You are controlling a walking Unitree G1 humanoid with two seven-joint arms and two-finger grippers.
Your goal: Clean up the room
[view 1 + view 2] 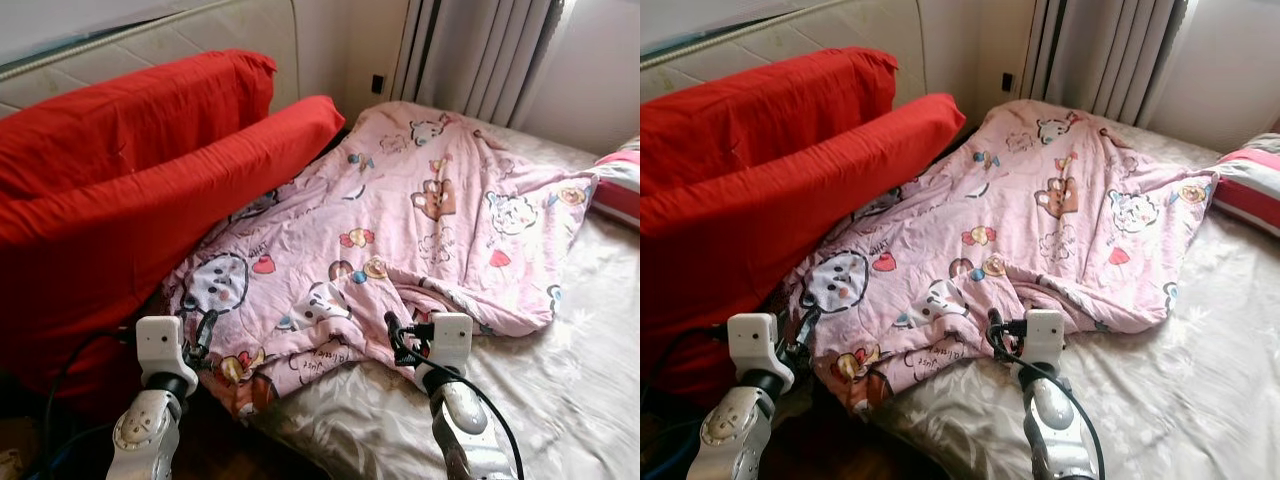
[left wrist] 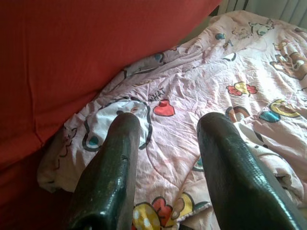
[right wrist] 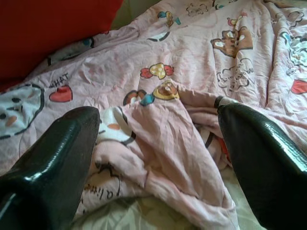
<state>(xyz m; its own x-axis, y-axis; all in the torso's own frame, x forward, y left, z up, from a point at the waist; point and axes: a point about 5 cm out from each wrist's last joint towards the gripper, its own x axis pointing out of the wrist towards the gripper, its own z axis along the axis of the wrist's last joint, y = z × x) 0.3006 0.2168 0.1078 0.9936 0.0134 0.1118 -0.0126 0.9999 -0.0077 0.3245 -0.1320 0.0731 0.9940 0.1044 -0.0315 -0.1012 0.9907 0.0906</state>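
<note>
Left eye view: bed with a pale satin sheet, seen from its near edge.
Quilt: pink quilt with cartoon prints, spread rumpled over the bed's left half; near edge bunched into folds, one corner hanging over the bedside.
Cushions: two long red cushions stacked at the left, leaning on the headboard; quilt's left edge touches them.
Pillow: red-and-pink pillow at the far right.
Curtain: grey curtain behind the bed.
Left claw: left claw open, fingers apart, holding nothing, just above the quilt's near-left corner beside the cushions.
Right claw: right claw wide open, empty, over the bunched fold at the quilt's near edge.
</note>
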